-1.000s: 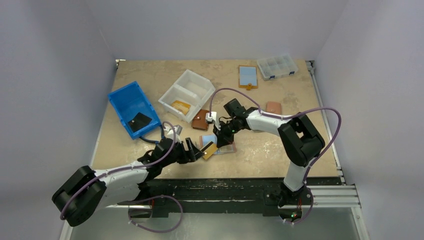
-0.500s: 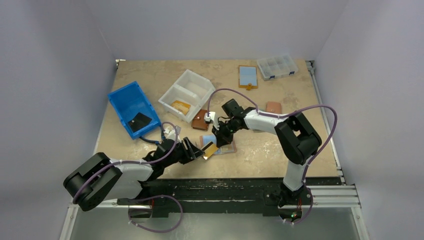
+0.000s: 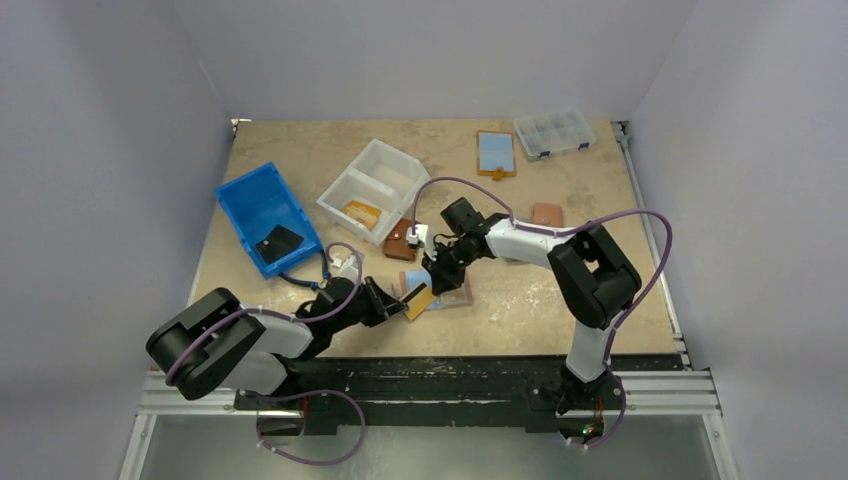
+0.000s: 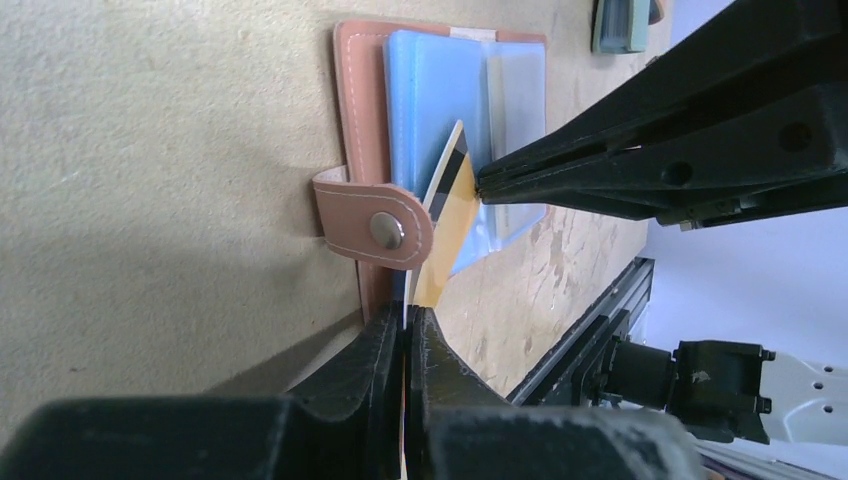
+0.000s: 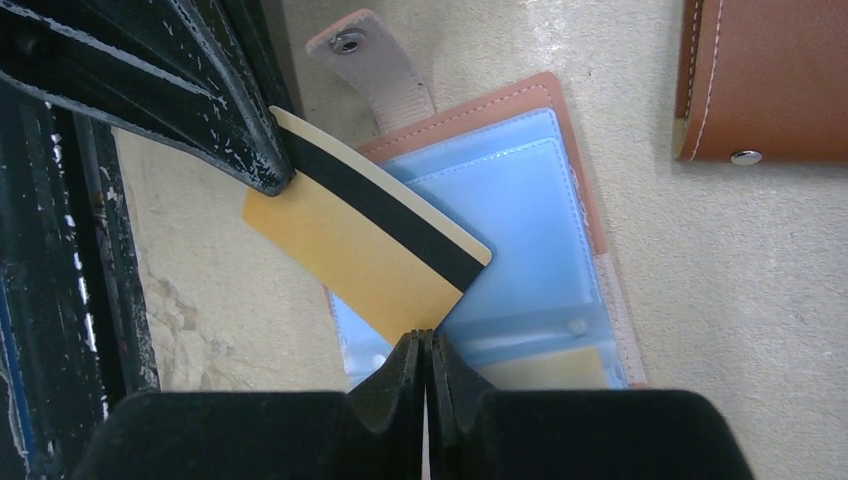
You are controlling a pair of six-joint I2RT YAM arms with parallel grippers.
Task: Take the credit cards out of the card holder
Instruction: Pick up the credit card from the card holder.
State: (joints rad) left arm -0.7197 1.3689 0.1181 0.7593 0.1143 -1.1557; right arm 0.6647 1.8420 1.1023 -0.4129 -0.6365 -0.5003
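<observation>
Soft even light; weak shadows; wrist views' nearest foreground dark, blurred.

We've got the card holder (image 3: 458, 295) open on the table (image 3: 530, 300). Credit card (image 3: 419, 300) juts off its left edge twd. left gripper (image 3: 398, 303), right gripper (image 3: 437, 285) above, wallet (image 3: 402, 241) just behind.

left arm (image 3: 272, 340), right arm (image 3: 520, 243): white links, bulky black joint housings. thin purple cables (image 3: 445, 179) loop along each. left tool (image 4: 405, 315), right tool (image 5: 425, 338): matte black tapered fingers, whitish scuffs; round screw holes along right tool's side.
</observation>
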